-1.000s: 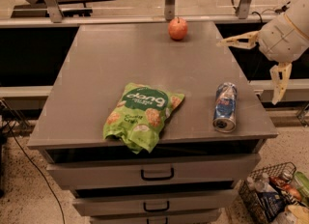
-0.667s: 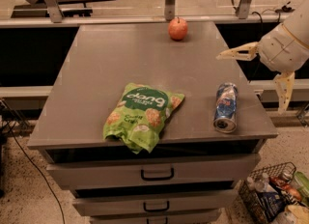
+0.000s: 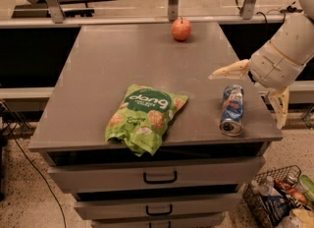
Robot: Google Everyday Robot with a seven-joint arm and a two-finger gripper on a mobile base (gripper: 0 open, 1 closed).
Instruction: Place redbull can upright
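Camera view: grey table [image 3: 122, 65] with drawers [image 3: 159, 177]. The can [image 3: 232, 110] lies on its side at the table's right front corner. The gripper [image 3: 246, 101] hangs over the table's right edge, fingers spread, grasping nothing. A bag [image 3: 144, 116] is at the table's front, an apple [image 3: 181, 29] at its back, and a basket [image 3: 255, 200] on the speckled floor [image 3: 29, 197] beside the table.

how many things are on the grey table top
3: red apple at far edge, green snack bag front centre, silver-blue redbull can lying front right, open gripper right of it.
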